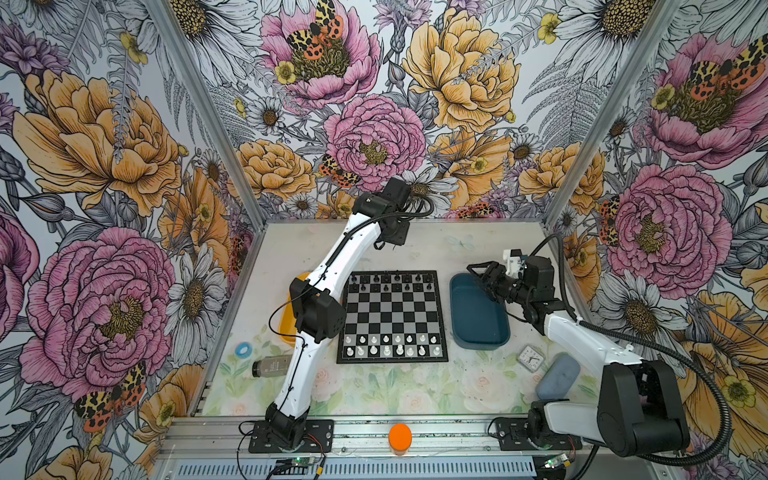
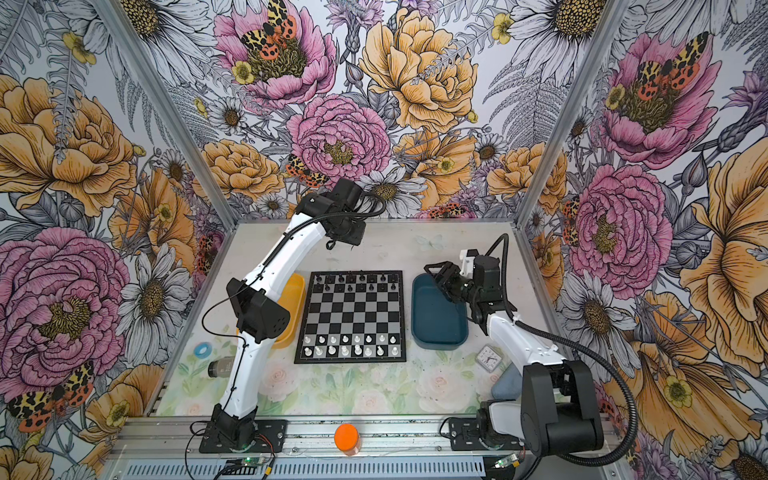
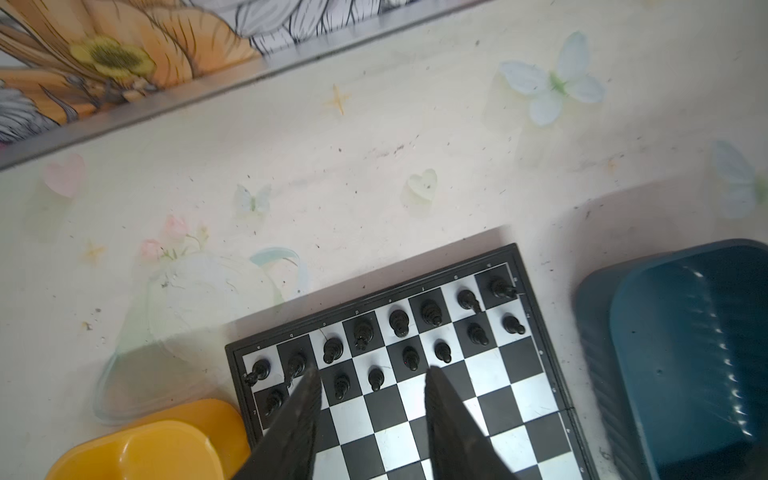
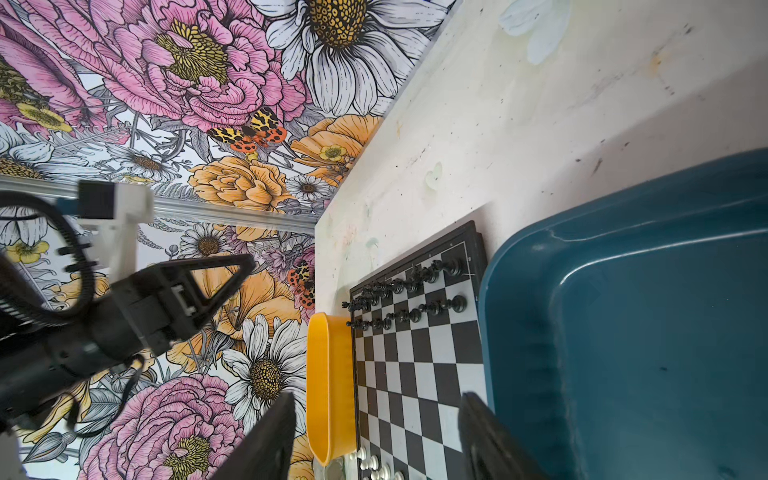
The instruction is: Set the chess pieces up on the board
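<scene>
Your left gripper (image 3: 372, 370) hangs over the far end of the board (image 1: 392, 316). Its jaws are moderately apart and hold nothing, with the tips well above the black pawn rank. The chess pieces (image 3: 399, 322) stand in two ranks along that far edge. Eight are on the back rank and seven pawns show. The square beside the corner pawn is hidden behind one finger (image 3: 299, 415), so from here you cannot tell whether it is filled. The white chessmen (image 1: 392, 345) fill the two near ranks.

Your right gripper (image 4: 378, 401) hovers by the far rim of the dark blue tray (image 1: 473, 316), jaws wide and empty. No piece shows in that tray. The yellow tray (image 2: 296, 299) is half covered by the left arm.

The set-up looks all but finished, and the left jaws are already clear of the pawns.

- **Lift:** There is no need to go straight up first, since any sideways drift at this height would pass well over the pawns.
- **Jaws:** Their width can change now, since you are well above the tallest figures.
- **Check:** Then look at the hidden square and at the covered part of the yellow tray for a leftover pawn.
</scene>
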`<state>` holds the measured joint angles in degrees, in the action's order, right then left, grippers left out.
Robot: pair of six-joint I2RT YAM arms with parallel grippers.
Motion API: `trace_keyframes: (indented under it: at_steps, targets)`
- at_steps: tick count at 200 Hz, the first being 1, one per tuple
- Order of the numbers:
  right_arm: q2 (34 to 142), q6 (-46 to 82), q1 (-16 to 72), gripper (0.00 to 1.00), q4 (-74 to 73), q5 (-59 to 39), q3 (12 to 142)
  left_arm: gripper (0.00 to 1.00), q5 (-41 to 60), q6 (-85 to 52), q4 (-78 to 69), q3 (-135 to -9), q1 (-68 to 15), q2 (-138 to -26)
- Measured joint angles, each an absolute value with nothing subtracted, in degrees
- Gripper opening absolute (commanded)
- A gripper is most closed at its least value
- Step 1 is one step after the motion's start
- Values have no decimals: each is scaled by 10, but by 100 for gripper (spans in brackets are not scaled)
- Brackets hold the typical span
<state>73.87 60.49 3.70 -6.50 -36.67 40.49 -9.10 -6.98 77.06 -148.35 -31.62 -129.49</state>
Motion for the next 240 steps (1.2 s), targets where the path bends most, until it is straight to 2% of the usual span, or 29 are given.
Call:
trace_keyframes:
  at_steps: [59, 81, 99, 127, 150, 170, 176, 180, 210, 213, 219, 240]
  targets:
    - [702, 579, 37, 65, -13, -358, 427, 45, -151, -37, 759, -1499, -355, -1205]
    - [689, 568, 37, 66, 6, -356, 440, 48, -162, -23, 728, -1450, -364, -1157]
    - [679, 561, 37, 67, 15, -356, 450, 56, -165, -14, 663, -1335, -368, -1080]
    - [668, 543, 37, 68, 41, -352, 466, 70, -164, -3, 498, -1079, -366, -901]
    - [665, 525, 37, 69, 69, -347, 484, 74, -158, -2, 368, -918, -352, -765]
    - [665, 510, 37, 70, 89, -345, 503, 78, -159, -5, 292, -846, -337, -691]
    - [665, 505, 37, 72, 96, -343, 509, 78, -159, -6, 277, -833, -334, -677]
    - [665, 502, 37, 78, 100, -343, 512, 79, -160, -6, 266, -824, -332, -668]
    - [671, 467, 37, 84, 143, -335, 555, 86, -179, -3, 215, -755, -331, -614]
    - [672, 464, 37, 87, 147, -333, 560, 86, -182, -4, 211, -748, -330, -610]
    - [674, 454, 37, 99, 158, -328, 570, 89, -189, -3, 205, -733, -328, -601]
    - [677, 426, 37, 100, 192, -309, 603, 99, -218, -5, 186, -672, -315, -567]
